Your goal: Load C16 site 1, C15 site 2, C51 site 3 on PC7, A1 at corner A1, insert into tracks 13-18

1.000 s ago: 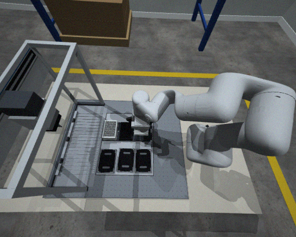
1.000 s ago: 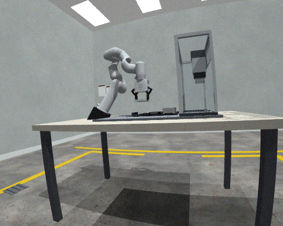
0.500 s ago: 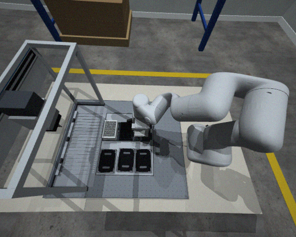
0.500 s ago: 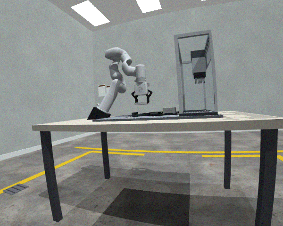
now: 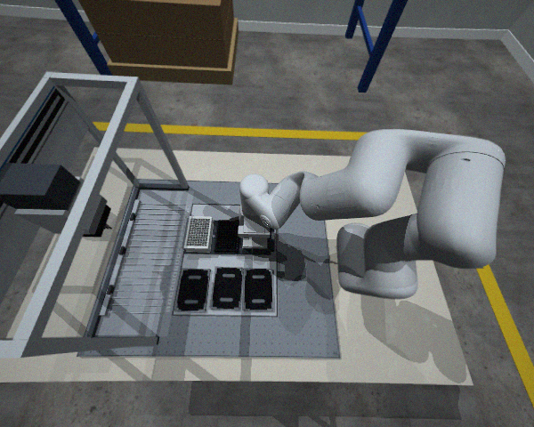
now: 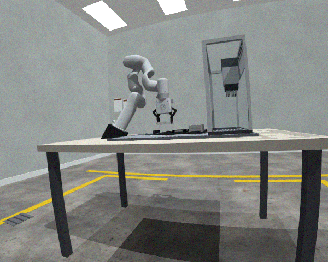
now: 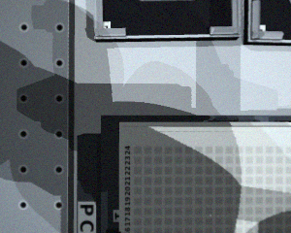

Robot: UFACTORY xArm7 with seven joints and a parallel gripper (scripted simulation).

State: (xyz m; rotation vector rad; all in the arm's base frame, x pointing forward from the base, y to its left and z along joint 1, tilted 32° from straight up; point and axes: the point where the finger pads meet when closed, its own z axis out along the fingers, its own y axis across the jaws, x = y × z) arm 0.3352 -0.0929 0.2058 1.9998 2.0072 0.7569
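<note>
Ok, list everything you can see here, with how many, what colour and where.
Table: one, beige top, dark legs.
Base board: one, grey, on the table.
Frame: one, grey, over the rails.
Rails: one set, grey.
Carrier: one, black, before the rails.
Block: one, white, carrier's rail end.
Plate: one, pale, above the carrier's near end.
Nests: three, black, beside the carrier.
Boxes: brown stack, floor.
Posts: two, blue.
Arm: one, white; jaws shut on the plate.

we've got the white arm [image 5: 396, 183] folded over itself, forearm reaching toward 9 o'clock in the top view, wrist pointing straight down, gripper [image 6: 164, 120] hanging above the deck, fingers spread wide, clamped on a pale plate [image 6: 164, 122]
</note>
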